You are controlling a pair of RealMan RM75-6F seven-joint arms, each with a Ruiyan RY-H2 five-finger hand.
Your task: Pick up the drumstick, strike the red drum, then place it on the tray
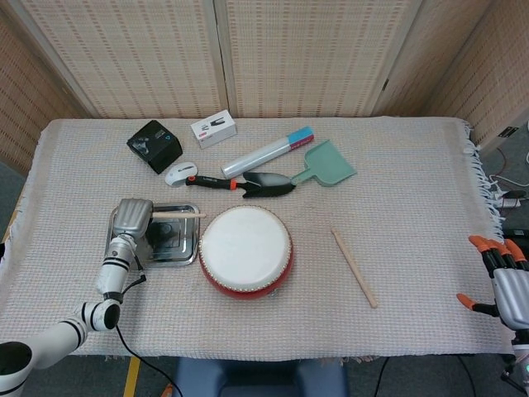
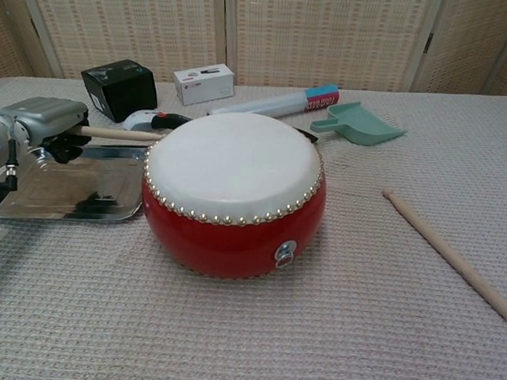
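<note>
the left hand [image 1: 132, 217] grips one end of a plain wooden drumstick [image 1: 178, 214], its fingers closed around the stick at the left of the head view. the stick's long axis runs level across the frame, its free tip pointing right toward the red drum [image 1: 245, 251] and ending near the drum's upper left rim; in the chest view the drumstick [image 2: 121, 135] lies close over the far edge of the tray [image 2: 34, 204], and i cannot tell whether it touches the metal. the tray is a shallow rectangular pan of shiny steel with rounded corners, sitting just left of the drum. the drum is a squat round barrel, glossy red on the side, with a smooth white skin pinned by a ring of small studs. a second wooden stick [image 1: 354, 267] lies diagonally on the woven cloth right of the drum. the right hand [image 1: 504, 281] sits at the lower right edge of the head view, orange-tipped fingers spread and holding nothing.
</note>
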